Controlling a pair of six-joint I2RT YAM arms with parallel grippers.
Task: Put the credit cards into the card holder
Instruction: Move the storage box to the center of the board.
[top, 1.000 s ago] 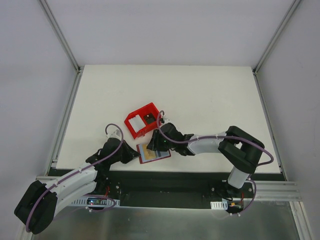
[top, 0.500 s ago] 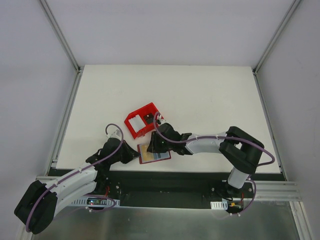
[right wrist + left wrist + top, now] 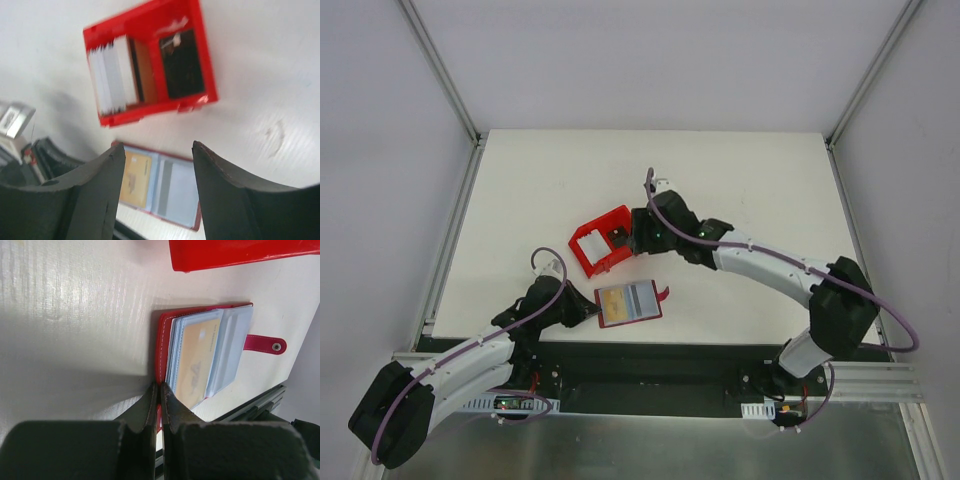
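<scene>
1. The card holder [image 3: 630, 302] lies open and flat on the table [image 3: 740, 190], just on the near side of the red bin [image 3: 603, 243] but not touching it. Its slots face up, which I'd guess is so cards can slide straight in.
2. The left gripper [image 3: 159, 389] is clenched on the holder's red side edge, opposite the snap tab [image 3: 265, 344]. My read is that it's pinning the holder so it won't skid when a card gets pushed in.
3. 1 yellowish card [image 3: 197, 360] already sits in a slot.
4. The rest of the credit cards [image 3: 110, 75] stand on edge as a pale stack in 1 compartment of the bin. A small black block [image 3: 181, 62] fills the other compartment.
5. The right gripper [image 3: 157, 146] hovers above the bin with its jaws spread wide and nothing between them.
6. So the stack is in the bin below that gripper, near it but untouched.
7. It is off to the right of the stack. The cards are thin and packed tight, so grabbing 2 at once seems like the risk.
</scene>
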